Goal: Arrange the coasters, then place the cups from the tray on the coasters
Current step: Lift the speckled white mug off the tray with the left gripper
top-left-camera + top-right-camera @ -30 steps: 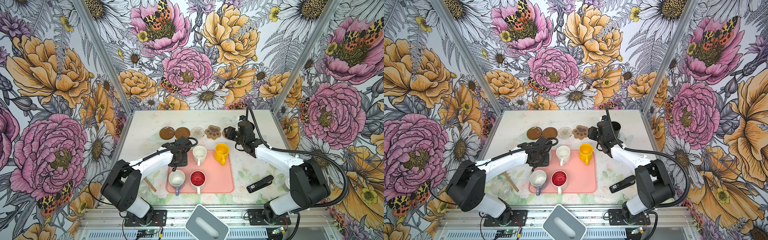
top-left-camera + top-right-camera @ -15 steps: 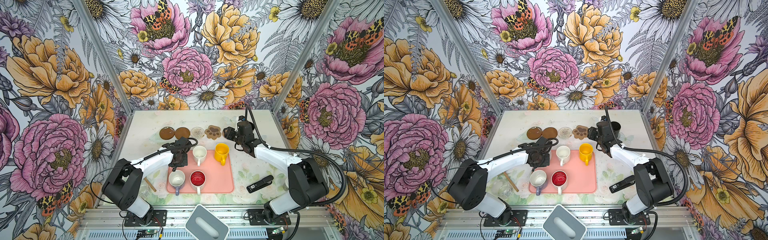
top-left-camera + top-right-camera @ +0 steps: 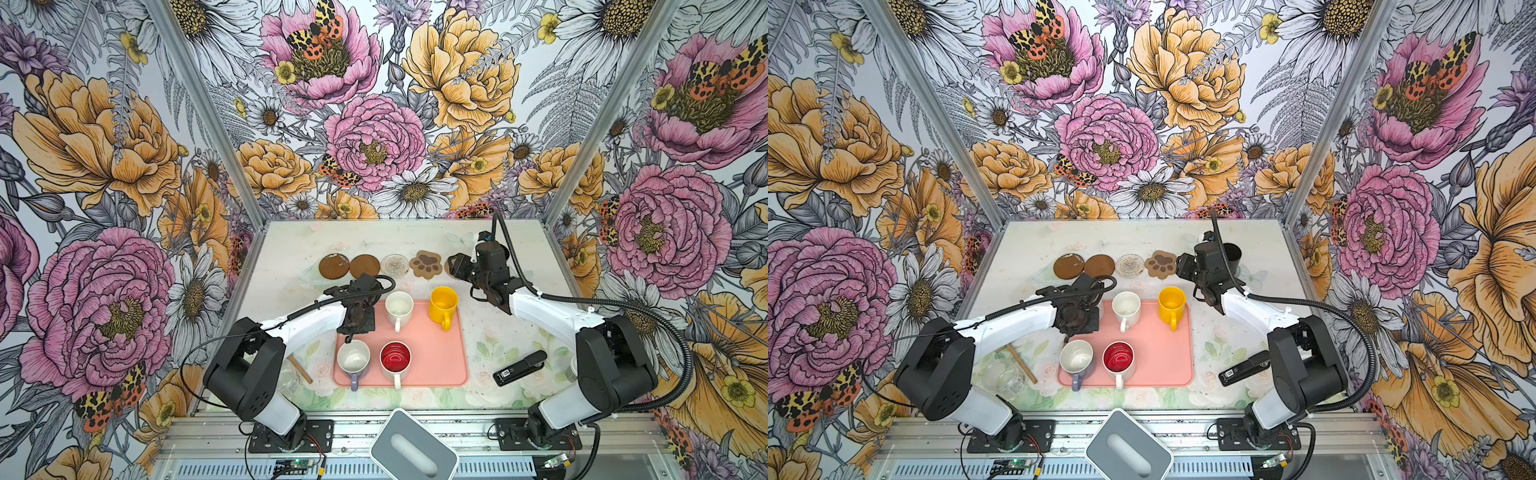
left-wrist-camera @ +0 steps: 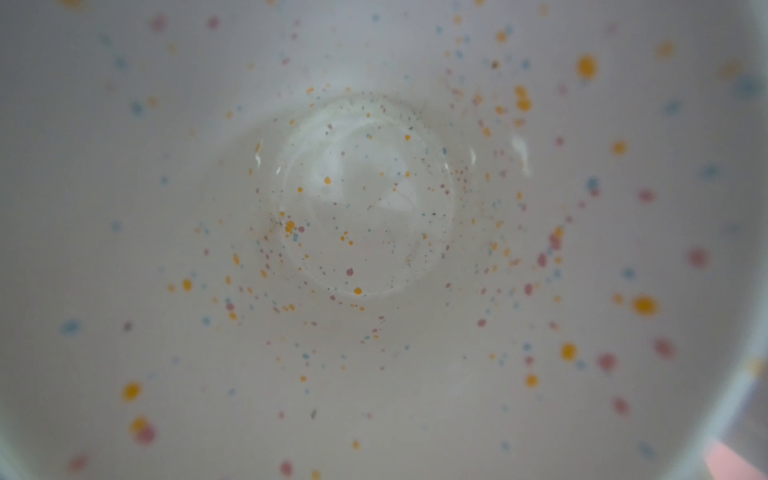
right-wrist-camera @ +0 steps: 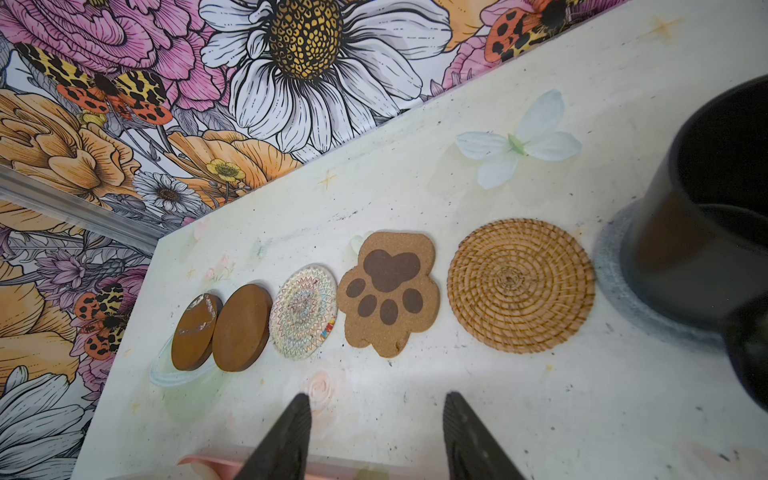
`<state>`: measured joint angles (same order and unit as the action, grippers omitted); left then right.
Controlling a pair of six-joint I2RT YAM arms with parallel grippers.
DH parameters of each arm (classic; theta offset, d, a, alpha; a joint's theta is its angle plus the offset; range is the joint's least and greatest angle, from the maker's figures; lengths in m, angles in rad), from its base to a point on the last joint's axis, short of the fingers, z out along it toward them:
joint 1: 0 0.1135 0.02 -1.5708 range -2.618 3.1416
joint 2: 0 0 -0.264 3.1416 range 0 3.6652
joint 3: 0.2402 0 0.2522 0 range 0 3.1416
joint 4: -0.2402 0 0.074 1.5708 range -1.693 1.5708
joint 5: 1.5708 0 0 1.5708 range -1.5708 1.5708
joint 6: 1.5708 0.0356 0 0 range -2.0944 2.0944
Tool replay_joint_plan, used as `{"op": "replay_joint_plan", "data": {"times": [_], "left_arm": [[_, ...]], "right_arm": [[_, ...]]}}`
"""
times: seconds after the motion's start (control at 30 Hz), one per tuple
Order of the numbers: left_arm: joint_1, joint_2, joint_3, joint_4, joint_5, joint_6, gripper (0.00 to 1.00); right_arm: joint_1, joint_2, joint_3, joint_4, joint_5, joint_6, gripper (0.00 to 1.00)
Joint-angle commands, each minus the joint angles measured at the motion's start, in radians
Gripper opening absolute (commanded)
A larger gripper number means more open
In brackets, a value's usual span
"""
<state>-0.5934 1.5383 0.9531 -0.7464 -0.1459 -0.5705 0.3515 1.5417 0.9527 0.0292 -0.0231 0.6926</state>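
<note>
between tray (image 3: 436, 357) and coasters (image 3: 365, 266), table strip (image 3: 419, 287)

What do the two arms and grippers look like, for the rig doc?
Both have white link shells, black joint housings and black base plates. The left arm carries a thin black cable; the right arm a thick corrugated black conduit looping toward its base. The right gripper has black ribbed fingers tapering to points. No markings legible.

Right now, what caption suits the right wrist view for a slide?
Open end effector facing five bare coasters in a row; black cup stands on a grey coaster.
</note>
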Motion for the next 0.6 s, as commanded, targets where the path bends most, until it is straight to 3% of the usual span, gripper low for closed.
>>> {"op": "replay_joint_plan", "data": {"times": [0.0, 0.57], "left_arm": [[0.006, -0.056, -0.005, 0.018, -0.017, -0.008, 0.00], [0.012, -0.124, 0.021, 0.017, -0.029, -0.011, 0.00]], "right_arm": [[-0.008, -0.002, 0.020, 0.022, -0.006, 0.010, 0.54], [-0.008, -0.008, 0.018, 0.021, -0.017, 0.008, 0.54]]}}
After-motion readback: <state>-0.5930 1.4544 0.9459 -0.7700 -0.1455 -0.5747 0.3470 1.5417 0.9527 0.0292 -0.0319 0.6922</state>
